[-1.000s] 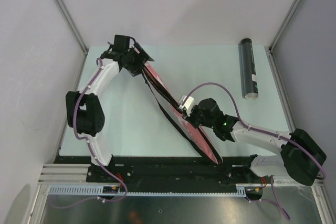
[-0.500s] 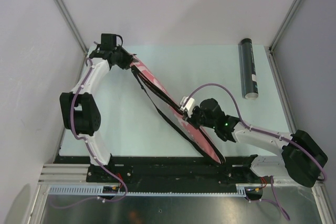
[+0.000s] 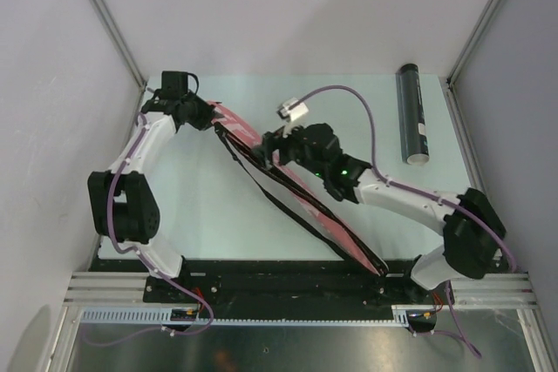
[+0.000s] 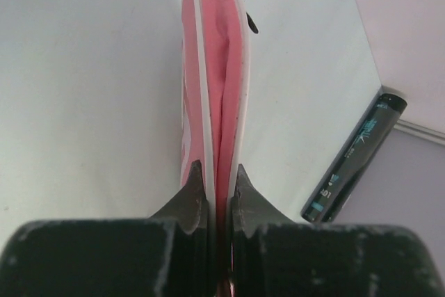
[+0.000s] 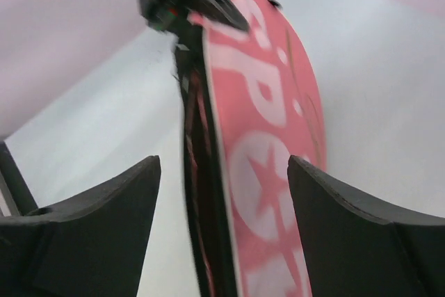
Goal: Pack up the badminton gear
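Note:
The pink "SPORT" racket bag (image 3: 301, 193) stands on its edge, running diagonally from far left to the near middle of the table, with its black strap (image 3: 270, 198) hanging along its left side. My left gripper (image 3: 212, 116) is shut on the bag's far end, and in the left wrist view the fingers (image 4: 198, 193) pinch the white-piped pink edge (image 4: 212, 67). My right gripper (image 3: 266, 152) is open and straddles the bag (image 5: 271, 102) and strap (image 5: 198, 172) near its middle, touching neither. The black tube (image 3: 412, 115) lies at the far right. Rackets and shuttlecocks are out of view.
White walls close in the table on the left, back and right. The tube (image 4: 354, 158) lies close to the right wall. The black base rail (image 3: 279, 278) runs along the near edge, under the bag's near end.
My left gripper has shut on the bag's far end and drawn it left. My right gripper has let go of the bag, opened, and moved up along it toward the far end.

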Controlling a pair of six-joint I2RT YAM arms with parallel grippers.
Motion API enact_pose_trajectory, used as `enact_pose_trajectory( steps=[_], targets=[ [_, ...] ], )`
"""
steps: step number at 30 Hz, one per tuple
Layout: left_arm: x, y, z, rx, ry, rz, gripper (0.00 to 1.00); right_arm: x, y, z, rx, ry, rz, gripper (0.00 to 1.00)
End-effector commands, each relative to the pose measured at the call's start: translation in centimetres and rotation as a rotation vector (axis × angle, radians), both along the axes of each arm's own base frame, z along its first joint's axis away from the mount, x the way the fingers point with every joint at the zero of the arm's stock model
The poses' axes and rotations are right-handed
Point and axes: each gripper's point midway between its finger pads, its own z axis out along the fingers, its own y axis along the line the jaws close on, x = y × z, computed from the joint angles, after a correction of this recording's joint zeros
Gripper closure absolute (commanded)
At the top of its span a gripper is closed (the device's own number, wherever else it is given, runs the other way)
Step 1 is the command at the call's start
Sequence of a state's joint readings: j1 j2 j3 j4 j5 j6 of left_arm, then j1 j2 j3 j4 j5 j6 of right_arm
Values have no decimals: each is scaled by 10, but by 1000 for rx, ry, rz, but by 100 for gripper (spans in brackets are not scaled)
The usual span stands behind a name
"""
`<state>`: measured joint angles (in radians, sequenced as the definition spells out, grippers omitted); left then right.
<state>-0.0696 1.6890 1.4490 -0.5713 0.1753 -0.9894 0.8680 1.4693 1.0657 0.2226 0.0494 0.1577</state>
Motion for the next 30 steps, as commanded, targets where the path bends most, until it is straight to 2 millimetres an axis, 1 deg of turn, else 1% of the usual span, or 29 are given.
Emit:
enact_pose_trajectory(
  steps=[1, 2, 3, 4, 5, 6, 7, 8, 9, 10, 11, 12, 16, 19, 21, 23, 26, 28, 29, 30],
  targets=[
    [-22, -11, 43, -120, -48, 39, 100, 3, 50, 42, 99, -154, 18, 26],
    [-23, -11, 46, -120, -56, 38, 100, 4, 58, 36, 77, -188, 41, 30],
    [-24, -10, 46, -119, -55, 39, 99, 3, 63, 36, 14, -282, 80, 42],
    [-26, -12, 49, -124, -60, 33, 99, 2, 69, 40, 3, -343, 104, 45],
    [-28, -11, 49, -127, -58, 33, 100, 0, 76, 30, -46, -386, 143, 45],
    [-29, -12, 46, -128, -50, 31, 99, -2, 80, 26, -112, -466, 163, 47],
    [-31, -12, 46, -131, -48, 26, 100, -1, 83, 28, -125, -520, 165, 47],
    [-33, -13, 45, -134, -44, 25, 100, 0, 87, 24, -147, -553, 178, 46],
    [-35, -13, 41, -132, -36, 24, 99, 1, 90, 15, -176, -572, 189, 45],
    [-37, -13, 40, -134, -32, 22, 100, 2, 92, 18, -191, -632, 200, 44],
    [-40, -13, 38, -132, -28, 23, 100, -4, 97, 15, -193, -659, 245, 43],
    [-41, -13, 36, -133, -23, 25, 100, -2, 99, 13, -199, -677, 245, 43],
    [-46, -13, 34, -133, -17, 22, 100, -5, 106, 25, -180, -780, 265, 41],
    [-50, -14, 35, -136, -19, 18, 100, -8, 113, 22, -180, -836, 318, 41],
    [-50, -13, 38, -135, -28, 16, 100, -3, 112, 20, -192, -859, 328, 43],
    [-51, -13, 38, -135, -28, 16, 100, -3, 114, 14, -207, -877, 351, 45],
    [-53, -14, 38, -139, -24, 9, 100, -4, 116, 11, -228, -912, 376, 47],
    [-53, -15, 37, -142, -21, 6, 100, -1, 115, 12, -240, -935, 361, 48],
    [-54, -15, 36, -141, -20, 5, 100, 0, 116, 10, -245, -941, 356, 51],
    [-54, -15, 35, -139, -17, 4, 100, 1, 116, 13, -245, -958, 343, 52]
  ],
)
